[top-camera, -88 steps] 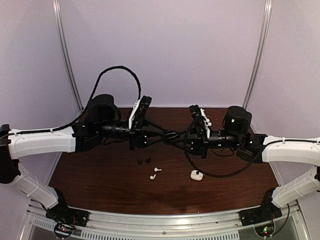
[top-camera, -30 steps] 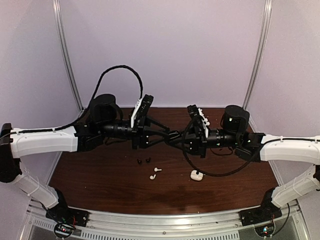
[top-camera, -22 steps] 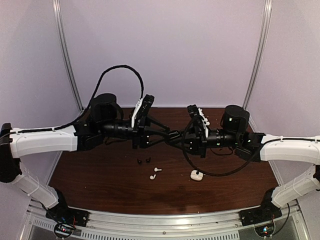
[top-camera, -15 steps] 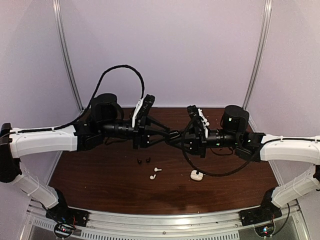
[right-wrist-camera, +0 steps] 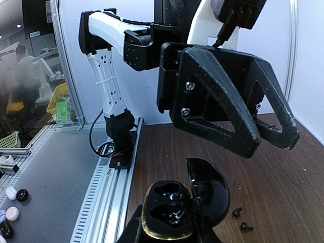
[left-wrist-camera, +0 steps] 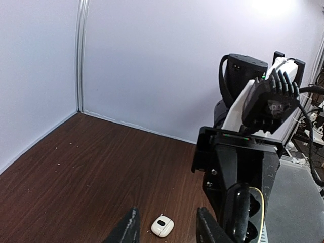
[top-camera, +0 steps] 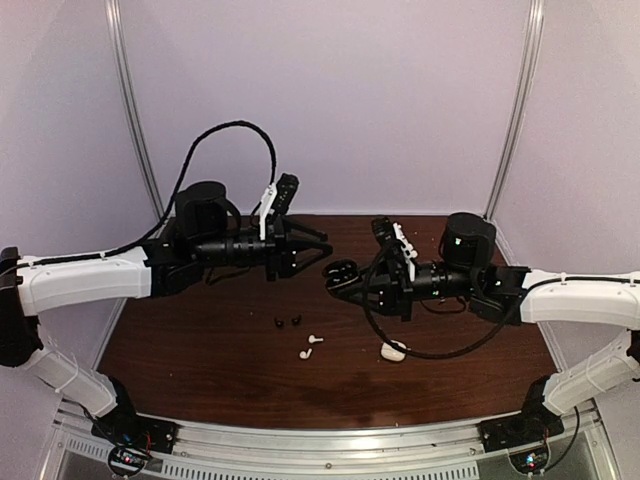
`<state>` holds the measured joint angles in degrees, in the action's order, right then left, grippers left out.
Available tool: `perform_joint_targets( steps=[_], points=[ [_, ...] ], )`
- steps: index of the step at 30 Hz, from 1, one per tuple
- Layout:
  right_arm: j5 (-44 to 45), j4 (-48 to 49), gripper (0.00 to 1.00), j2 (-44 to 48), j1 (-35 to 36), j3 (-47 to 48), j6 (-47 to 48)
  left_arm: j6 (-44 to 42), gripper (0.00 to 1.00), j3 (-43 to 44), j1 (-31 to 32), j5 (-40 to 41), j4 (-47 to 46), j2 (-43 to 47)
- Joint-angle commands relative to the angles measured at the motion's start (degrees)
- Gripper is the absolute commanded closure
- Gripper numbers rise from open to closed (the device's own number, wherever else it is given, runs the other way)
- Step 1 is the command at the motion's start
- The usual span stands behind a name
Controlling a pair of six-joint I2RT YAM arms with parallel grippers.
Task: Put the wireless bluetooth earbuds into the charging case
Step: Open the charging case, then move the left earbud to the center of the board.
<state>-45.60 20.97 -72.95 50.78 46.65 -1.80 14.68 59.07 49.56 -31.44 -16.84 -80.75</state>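
Note:
My right gripper (top-camera: 348, 280) is shut on a black charging case (right-wrist-camera: 169, 205) with a gold rim, held above the table. Its lid (right-wrist-camera: 208, 190) stands open and both sockets show empty. My left gripper (top-camera: 322, 249) hangs open and empty just left of the case, apart from it; its fingers (left-wrist-camera: 129, 230) frame the table below. Two black earbuds (top-camera: 287, 321) lie side by side on the dark wood, also visible in the right wrist view (right-wrist-camera: 241, 218). Two white stemmed earbuds (top-camera: 311, 346) lie just right of them. A shut white charging case (top-camera: 393, 350) rests further right (left-wrist-camera: 162, 226).
The brown wooden table (top-camera: 200, 350) is enclosed by pale walls at the back and sides. A metal rail (top-camera: 320, 440) runs along the near edge. The right arm's black cable (top-camera: 440, 350) loops low near the white case.
The two grippers met over the middle of the table; now my left gripper has drawn back, away from the black case. The right gripper still holds the case, lid open.

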Motion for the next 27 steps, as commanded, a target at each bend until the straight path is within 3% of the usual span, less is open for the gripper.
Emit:
perform_joint_targets(
  steps=[1,8,14,21,24,27],
  points=[
    [-0.88,2.28,1.0,1.18,0.24,-0.08,0.24,1.52,0.59,-0.89,-1.53,2.01,-2.85,2.21],
    [1.87,3.86,1.0,3.57,-1.26,-3.09,-0.94,5.23,0.53,-5.26,-4.38,4.0,-3.06,5.13],
    [2.96,3.16,1.0,5.44,-3.15,-5.21,-1.63,7.59,0.53,-6.36,-6.14,10.39,6.82,5.44],
    [3.56,3.59,1.0,7.15,-5.08,-8.05,-2.85,3.77,0.52,-7.69,-6.58,22.1,20.91,4.17],
    [3.63,4.4,1.0,7.42,-5.73,-8.99,-3.47,2.25,0.52,-8.91,-6.58,22.62,20.45,1.35],
    [3.35,4.93,1.0,7.56,-6.24,-9.59,-3.86,0.12,0.53,-12.03,-6.06,22.74,14.17,-0.61]
  ],
)
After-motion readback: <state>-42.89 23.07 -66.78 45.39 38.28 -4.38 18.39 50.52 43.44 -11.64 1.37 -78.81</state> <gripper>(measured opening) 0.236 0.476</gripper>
